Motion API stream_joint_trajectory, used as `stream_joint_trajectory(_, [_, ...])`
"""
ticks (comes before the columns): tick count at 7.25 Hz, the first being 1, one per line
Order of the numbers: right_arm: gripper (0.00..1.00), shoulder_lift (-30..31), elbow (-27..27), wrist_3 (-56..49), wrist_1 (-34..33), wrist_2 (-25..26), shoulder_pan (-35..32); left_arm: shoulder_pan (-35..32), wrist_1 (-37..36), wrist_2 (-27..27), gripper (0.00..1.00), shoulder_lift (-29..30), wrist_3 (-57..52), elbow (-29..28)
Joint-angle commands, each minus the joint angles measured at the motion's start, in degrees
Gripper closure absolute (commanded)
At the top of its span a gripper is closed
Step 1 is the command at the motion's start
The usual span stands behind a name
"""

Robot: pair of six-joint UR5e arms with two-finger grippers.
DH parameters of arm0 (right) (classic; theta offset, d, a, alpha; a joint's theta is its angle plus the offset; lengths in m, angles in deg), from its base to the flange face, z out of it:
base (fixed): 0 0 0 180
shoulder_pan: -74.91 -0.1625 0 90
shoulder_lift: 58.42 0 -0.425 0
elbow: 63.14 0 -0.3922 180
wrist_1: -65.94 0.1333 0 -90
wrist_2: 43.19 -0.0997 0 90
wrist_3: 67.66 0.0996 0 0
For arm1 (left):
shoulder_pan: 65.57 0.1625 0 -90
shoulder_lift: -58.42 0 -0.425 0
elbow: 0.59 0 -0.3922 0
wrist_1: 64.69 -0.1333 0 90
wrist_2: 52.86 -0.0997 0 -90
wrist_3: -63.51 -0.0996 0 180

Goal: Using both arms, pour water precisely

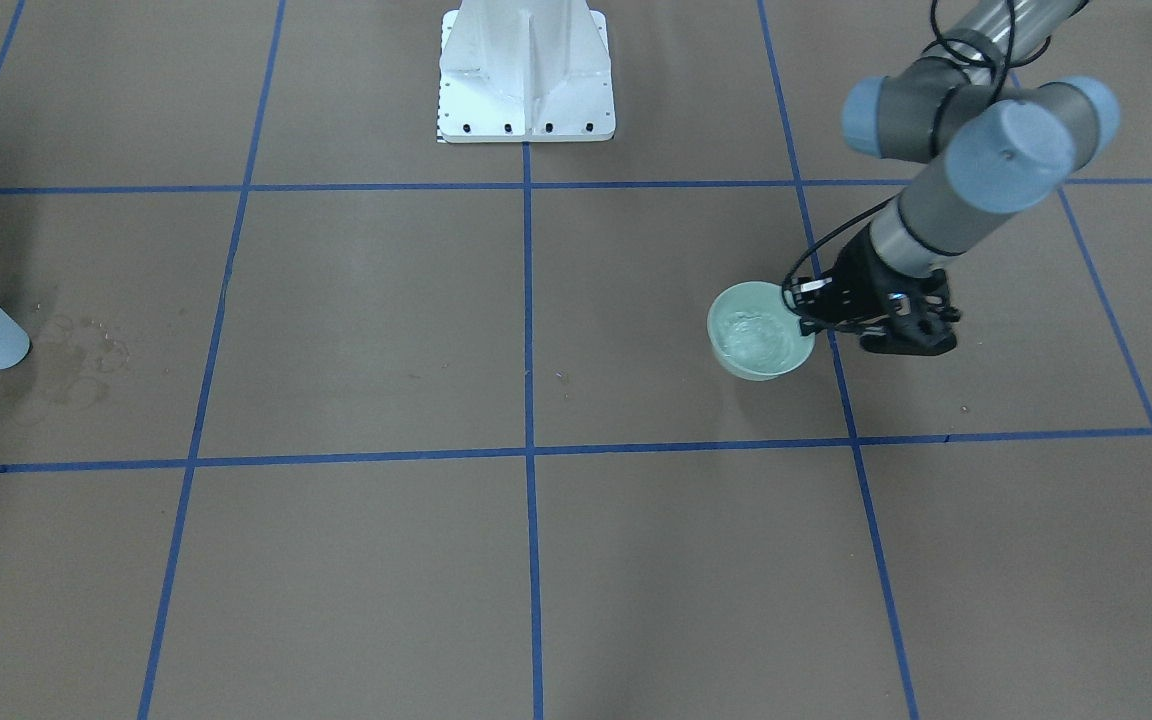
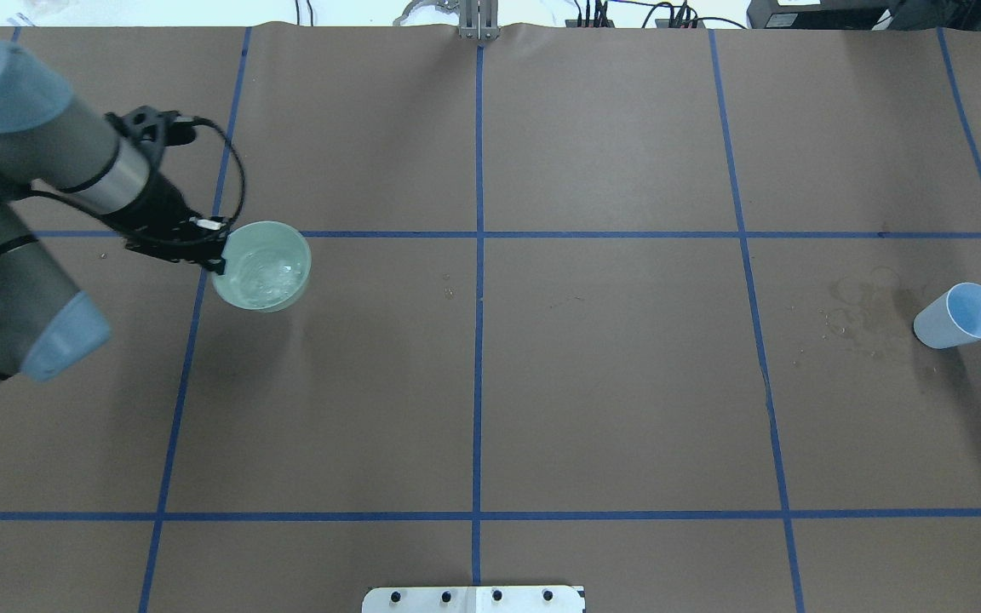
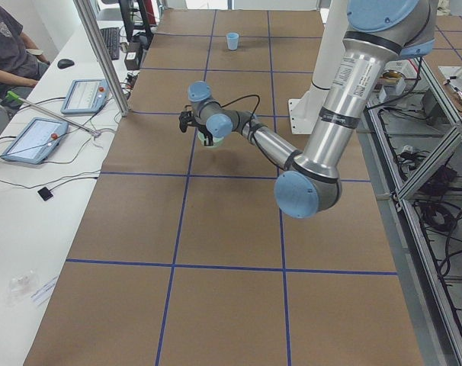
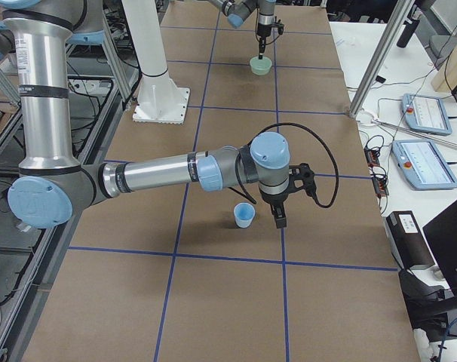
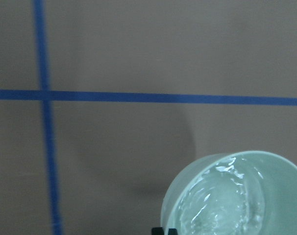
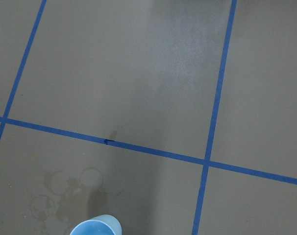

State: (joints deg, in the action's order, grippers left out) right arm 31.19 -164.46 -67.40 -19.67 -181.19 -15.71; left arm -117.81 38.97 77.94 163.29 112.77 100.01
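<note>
We see the left arm (image 2: 31,162) reaching across the brown table (image 2: 610,383) on the robot's left half, with the left gripper (image 2: 214,260) pointing down at the edge of a pale green bowl (image 2: 306,271). Its fingers are close together at the rim nearest the arm and pinch that rim. The left wrist view shows only two black tips there, but the bowl is off the table, so we take the grip as certain. The water (image 5: 222,205) is in this bowl, a shallow clear layer with white glints and ripples across the bottom. The bowl is beside a crossing of the blue tape lines (image 2: 479,340). Its base is lifted clear of the paper.

Far off on the robot's right half, a pale blue cup (image 2: 959,317) stands upright, with faint ring-shaped wet marks (image 2: 861,311) on the paper next to it. In the right side view, the right arm (image 4: 153,177) stretches high over the table. The right gripper (image 4: 278,215) hangs pointing down well above the height of the cup. We cannot tell whether its fingers are apart or together, but they do not touch the cup
</note>
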Motion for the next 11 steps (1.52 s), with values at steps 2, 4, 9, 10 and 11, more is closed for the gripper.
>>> stream_joint_trajectory(2, [0.01,0.2,0.0,0.0,0.0,0.0,0.0,-9.1,0.0,3.8,1.0,-15.0,-20.1,0.6])
stream_joint_trajectory(4, [0.01,0.9,-0.1,0.0,0.0,0.0,0.0,-9.1,-0.2,3.3,1.0,-16.9,-20.3,-2.6])
stream_joint_trajectory(9, [0.01,1.7,-1.2,0.2,0.0,-0.1,0.0,-11.8,0.5,3.8,0.0,-16.9,-20.6,-5.8])
stream_joint_trajectory(10, [0.01,1.6,-1.3,0.2,0.0,0.0,0.0,-16.6,0.1,6.9,0.0,-17.5,-23.6,-2.5])
stream_joint_trajectory(11, [0.01,1.6,-1.3,0.2,0.1,0.0,0.1,-18.2,0.0,7.8,0.0,-20.3,-24.0,3.5])
